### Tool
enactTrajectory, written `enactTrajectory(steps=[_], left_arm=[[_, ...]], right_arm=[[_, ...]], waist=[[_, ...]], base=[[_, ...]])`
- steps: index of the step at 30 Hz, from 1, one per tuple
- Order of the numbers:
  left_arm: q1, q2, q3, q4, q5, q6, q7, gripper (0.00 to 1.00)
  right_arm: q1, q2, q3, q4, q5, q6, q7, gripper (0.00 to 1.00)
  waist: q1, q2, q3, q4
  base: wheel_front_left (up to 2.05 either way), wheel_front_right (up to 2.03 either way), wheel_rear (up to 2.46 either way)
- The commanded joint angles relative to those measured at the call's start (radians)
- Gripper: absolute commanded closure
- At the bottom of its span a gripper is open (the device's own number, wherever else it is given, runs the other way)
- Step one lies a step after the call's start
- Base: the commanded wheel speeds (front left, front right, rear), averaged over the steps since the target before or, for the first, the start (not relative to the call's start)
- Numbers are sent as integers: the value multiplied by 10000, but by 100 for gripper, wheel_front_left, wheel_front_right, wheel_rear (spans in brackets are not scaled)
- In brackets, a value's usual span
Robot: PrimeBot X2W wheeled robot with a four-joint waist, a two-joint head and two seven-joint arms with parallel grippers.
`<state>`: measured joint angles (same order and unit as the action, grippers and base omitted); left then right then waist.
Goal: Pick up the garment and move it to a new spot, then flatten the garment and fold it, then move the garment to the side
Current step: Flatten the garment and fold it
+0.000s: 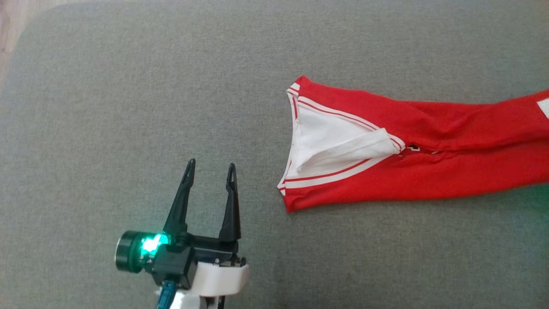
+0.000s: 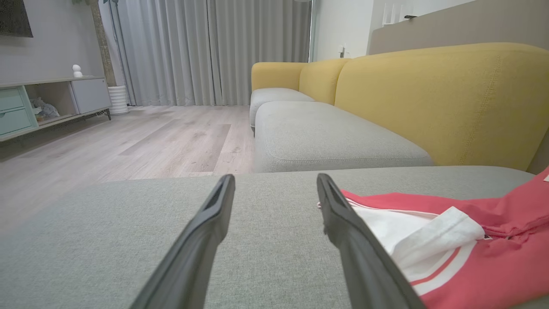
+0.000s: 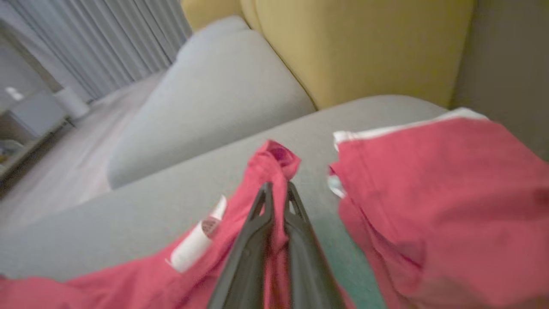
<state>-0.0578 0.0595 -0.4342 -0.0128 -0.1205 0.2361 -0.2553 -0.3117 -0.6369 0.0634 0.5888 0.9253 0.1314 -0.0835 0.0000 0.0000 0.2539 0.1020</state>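
The garment (image 1: 411,150) is red with white stripes and a white lining, stretched along the grey cushion (image 1: 128,107) from the middle to the right edge of the head view. My left gripper (image 1: 211,171) is open with nothing between its fingers, above the cushion left of the garment's striped end. In the left wrist view the garment (image 2: 450,240) lies just right of my left gripper (image 2: 274,182). My right gripper (image 3: 276,191) is shut on a raised fold of the garment (image 3: 274,161), and more red cloth (image 3: 429,206) bunches to its right.
The grey cushion spreads wide to the left and front of the garment. A yellow sofa back (image 2: 437,94) rises behind the cushion, with another grey seat (image 2: 326,137) beyond. Wood floor (image 2: 128,141), a low cabinet (image 2: 51,103) and curtains (image 2: 206,47) lie further off.
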Motion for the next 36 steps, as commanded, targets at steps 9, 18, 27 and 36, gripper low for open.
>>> enactTrajectory(steps=[9, 18, 27, 36], left_arm=[[-23, -82, 441, -138, 125, -236, -64, 0], [-134, -90, 261, -9, 4, -333, -64, 0], [-247, -92, -10, 95, -208, -230, -64, 0], [-258, -92, -198, 209, -367, -112, -64, 0]], right_arm=[[515, 1046, -249, -4582, -395, -7, 766, 100], [169, 3812, 909, -6504, -2386, -7, 2078, 100], [-122, 5348, 2646, -5523, -3610, -7, 2355, 100], [-297, 5789, 3557, -4208, -3701, -7, 1682, 0]], waist=[[0, 0, -121, -26], [0, 0, -63, 487], [0, 0, -15, 1027], [0, 0, -158, 1125]], base=[[0, 0, 0], [0, 0, 0], [0, 0, 0], [0, 0, 0]])
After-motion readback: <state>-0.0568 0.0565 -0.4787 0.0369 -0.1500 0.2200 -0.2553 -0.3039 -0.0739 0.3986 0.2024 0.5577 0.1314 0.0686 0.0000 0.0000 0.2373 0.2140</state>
